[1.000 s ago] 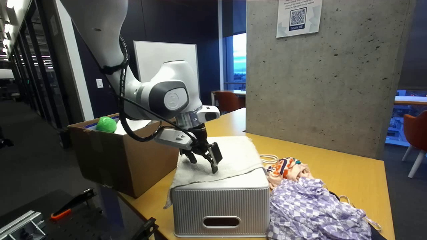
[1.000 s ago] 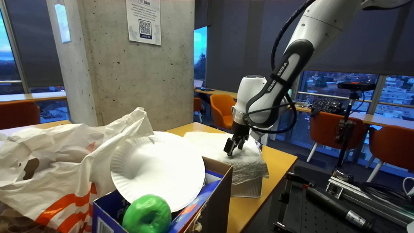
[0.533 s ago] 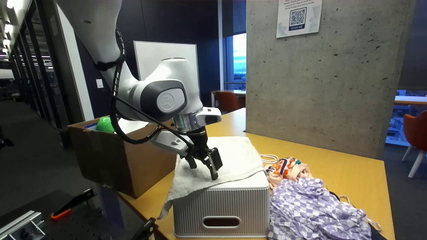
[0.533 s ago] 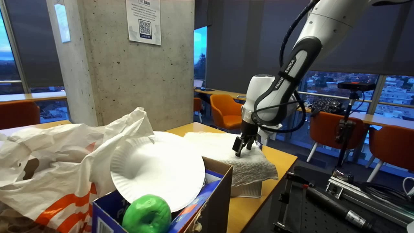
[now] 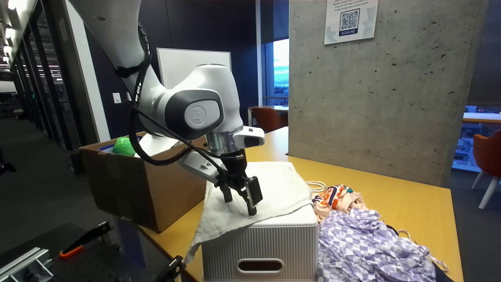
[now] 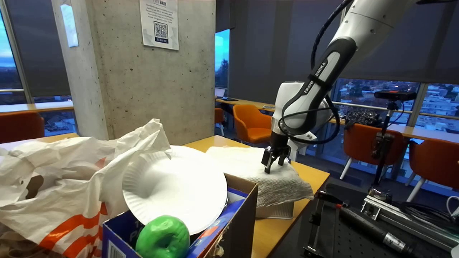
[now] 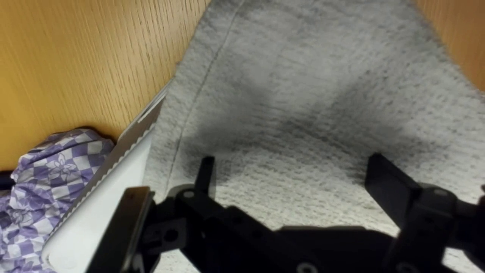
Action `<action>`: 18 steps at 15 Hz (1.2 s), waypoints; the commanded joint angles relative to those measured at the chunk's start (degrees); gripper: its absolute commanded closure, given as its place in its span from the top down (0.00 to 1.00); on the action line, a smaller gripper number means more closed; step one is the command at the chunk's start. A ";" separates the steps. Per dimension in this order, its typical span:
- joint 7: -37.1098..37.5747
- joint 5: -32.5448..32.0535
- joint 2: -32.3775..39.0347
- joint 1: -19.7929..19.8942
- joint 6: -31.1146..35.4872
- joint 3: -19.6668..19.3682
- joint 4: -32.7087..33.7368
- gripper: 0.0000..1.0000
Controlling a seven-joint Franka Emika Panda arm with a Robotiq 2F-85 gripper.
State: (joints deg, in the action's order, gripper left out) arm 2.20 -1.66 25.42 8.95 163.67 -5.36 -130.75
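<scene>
A white textured cloth lies over the top of a white ribbed box. In both exterior views one corner of the cloth hangs past the box's edge; the cloth and box show there too. My gripper points down on the cloth, fingers spread apart. In an exterior view the gripper has its fingertips at the cloth surface. In the wrist view the gripper is open, with cloth flat beneath and nothing held between the fingers. The fingertips appear to touch the cloth.
A cardboard box with a green round object and a white paper plate stands beside the ribbed box. A purple checkered cloth and a peach patterned cloth lie on the wooden table. A white bag is near.
My gripper has moved toward the table edge with the cloth sliding along under it. The cloth's hanging corner reaches lower and farther out. The ribbed box has shifted slightly the same way.
</scene>
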 commanded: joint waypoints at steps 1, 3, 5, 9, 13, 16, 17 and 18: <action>-0.50 0.44 -0.24 -0.10 -2.83 -1.74 1.55 1.00; -0.83 -1.48 0.56 -0.62 -3.13 -3.77 3.58 1.00; -1.20 -2.50 1.61 -0.61 -4.33 -5.01 6.23 1.00; -0.68 -3.93 5.07 -1.26 -6.02 -5.85 12.95 1.00; -0.61 -3.81 8.77 -1.70 -8.04 -4.82 20.58 1.00; -1.00 -3.29 10.89 -2.03 -8.42 -3.77 24.39 1.00; -1.18 -2.93 11.52 -2.03 -8.22 -3.16 25.15 1.00; -1.34 -2.63 12.00 -1.97 -8.13 -2.61 25.78 1.00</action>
State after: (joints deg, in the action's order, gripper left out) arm 1.66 -5.15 35.24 6.77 157.02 -9.33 -108.67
